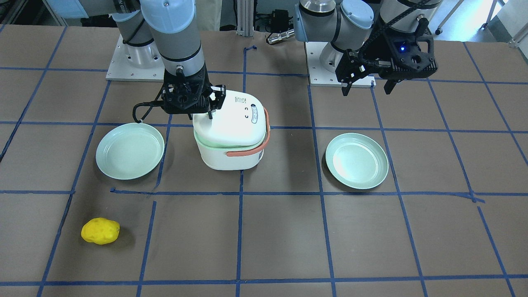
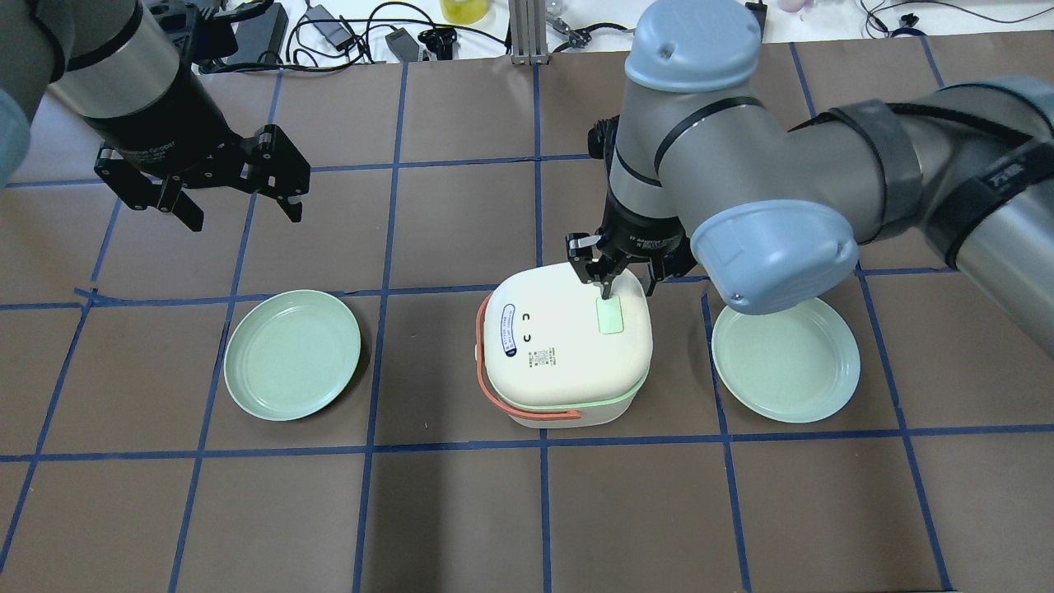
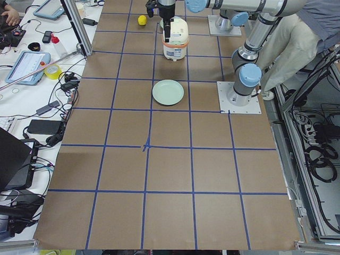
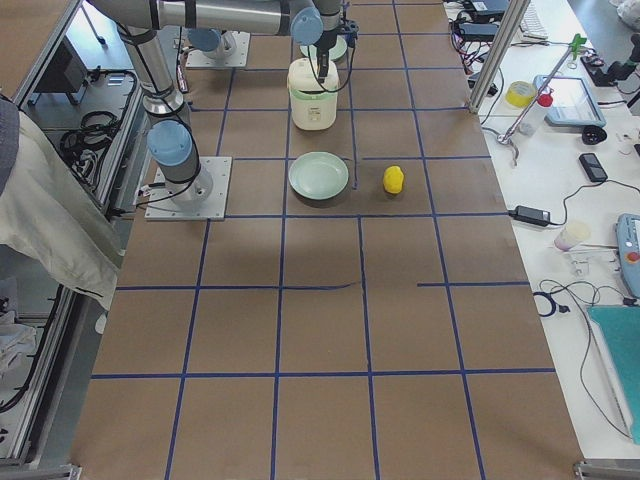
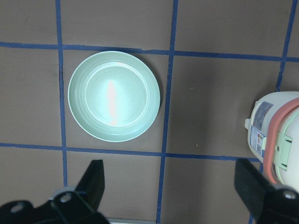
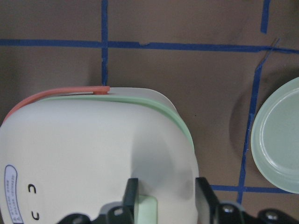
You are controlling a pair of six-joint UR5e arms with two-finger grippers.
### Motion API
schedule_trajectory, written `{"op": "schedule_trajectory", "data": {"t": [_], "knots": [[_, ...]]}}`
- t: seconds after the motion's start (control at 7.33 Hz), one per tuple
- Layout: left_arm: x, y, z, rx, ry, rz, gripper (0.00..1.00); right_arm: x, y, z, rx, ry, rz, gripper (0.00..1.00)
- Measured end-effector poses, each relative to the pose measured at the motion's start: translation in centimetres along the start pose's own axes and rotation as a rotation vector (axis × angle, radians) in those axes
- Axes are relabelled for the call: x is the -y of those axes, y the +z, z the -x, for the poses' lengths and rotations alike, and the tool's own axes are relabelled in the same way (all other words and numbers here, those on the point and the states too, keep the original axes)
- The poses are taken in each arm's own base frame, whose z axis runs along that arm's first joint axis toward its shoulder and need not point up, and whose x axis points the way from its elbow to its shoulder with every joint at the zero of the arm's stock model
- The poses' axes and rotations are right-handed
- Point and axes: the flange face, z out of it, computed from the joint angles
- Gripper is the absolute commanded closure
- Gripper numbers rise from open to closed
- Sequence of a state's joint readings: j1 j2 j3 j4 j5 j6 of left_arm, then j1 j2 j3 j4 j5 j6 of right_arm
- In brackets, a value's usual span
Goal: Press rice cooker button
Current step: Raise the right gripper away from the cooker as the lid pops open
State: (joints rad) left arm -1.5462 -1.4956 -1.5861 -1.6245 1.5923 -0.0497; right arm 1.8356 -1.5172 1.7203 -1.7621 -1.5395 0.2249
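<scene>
Your rice cooker (image 2: pixel 560 354), a glossy white rounded box with a coral strap handle, sits mid-bench, nearer the robot's edge. The right gripper (image 2: pixel 627 288) stands over its lid with fingers narrowly parted, clasping nothing, one tip at the flat, mint, rectangular button (image 2: pixel 610 317). The left gripper (image 2: pixel 247 218) hangs spread wide and empty near a smooth round mint plate (image 2: pixel 292 354).

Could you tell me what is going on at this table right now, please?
The right pincer sits on the lid of the white rice cooker, fingers a little apart, at its pale green button; whether it is pressing is unclear. The left pincer hangs open above the table, holding nothing. A green plate lies on one side of the cooker and a second plate on the other, both bare. A yellow lump lies apart.
</scene>
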Motion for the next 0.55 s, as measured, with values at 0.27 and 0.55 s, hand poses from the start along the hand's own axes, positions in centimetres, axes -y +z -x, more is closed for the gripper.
{"op": "schedule_trajectory", "data": {"t": [0.27, 0.55], "knots": [[0.0, 0.0, 0.0, 0.0, 0.0, 0.0, 0.0, 2.8, -5.9, -2.8, -0.001, 0.062, -0.07, 0.0], [0.0, 0.0, 0.0, 0.0, 0.0, 0.0, 0.0, 5.5, -11.9, -8.4, 0.012, 0.176, -0.119, 0.0]]}}
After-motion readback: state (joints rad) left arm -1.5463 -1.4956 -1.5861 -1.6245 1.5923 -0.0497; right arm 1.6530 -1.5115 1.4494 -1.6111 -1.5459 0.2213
